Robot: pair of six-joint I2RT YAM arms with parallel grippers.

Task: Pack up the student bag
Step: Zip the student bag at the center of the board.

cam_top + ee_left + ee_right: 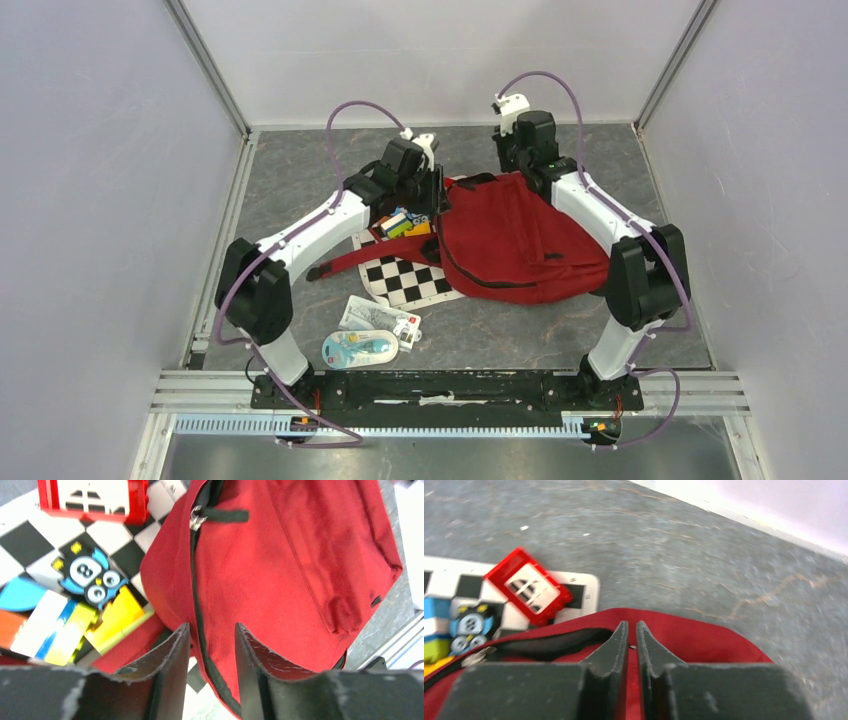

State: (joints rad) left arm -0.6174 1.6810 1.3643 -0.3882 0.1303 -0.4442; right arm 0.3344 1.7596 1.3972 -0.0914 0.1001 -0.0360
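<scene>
The bag [520, 245] looks soft and limp, best pinched at its zipper rim [196, 595]. The left pincer [212, 632] gapes narrowly, empty; the right pincer [632, 627] is almost closed over that rim.

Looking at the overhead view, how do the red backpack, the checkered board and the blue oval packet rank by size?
1. red backpack, clearly the biggest.
2. checkered board, partly covered, so its full size is hidden.
3. blue oval packet, the smallest.

Grey table [300, 170] bears student bag [520, 245], chequered board [405, 282], perhaps 2 packets [360, 348].
</scene>
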